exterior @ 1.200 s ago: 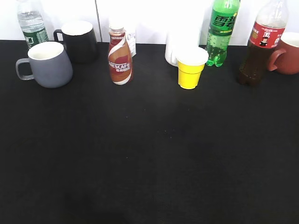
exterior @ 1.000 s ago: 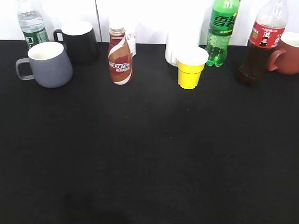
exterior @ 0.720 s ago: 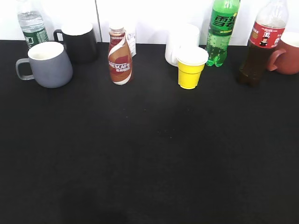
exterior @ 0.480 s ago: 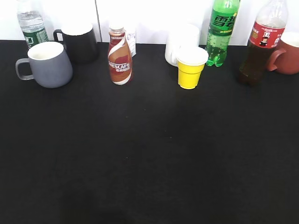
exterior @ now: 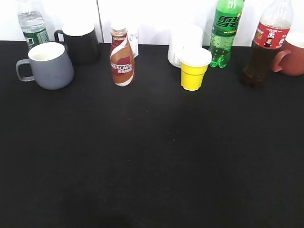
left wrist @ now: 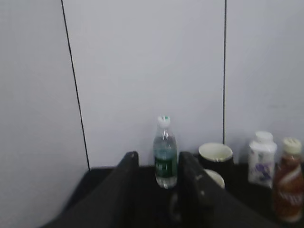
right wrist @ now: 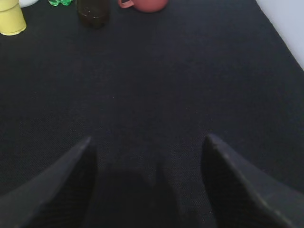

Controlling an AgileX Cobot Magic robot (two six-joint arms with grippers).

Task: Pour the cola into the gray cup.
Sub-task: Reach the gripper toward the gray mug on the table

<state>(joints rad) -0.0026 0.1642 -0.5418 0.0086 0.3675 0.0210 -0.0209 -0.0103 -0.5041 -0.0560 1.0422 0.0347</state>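
cola (exterior: 264, 45), red label, dark liquid, upright

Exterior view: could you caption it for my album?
Cola bottle far right, gray cup far left, other drinks and mugs between, on a black table.

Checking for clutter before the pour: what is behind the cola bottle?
A reddish-brown mug stands behind the cola bottle, handle toward it. The bottle covers part of the handle, and the picture edge cuts off the mug's right side.
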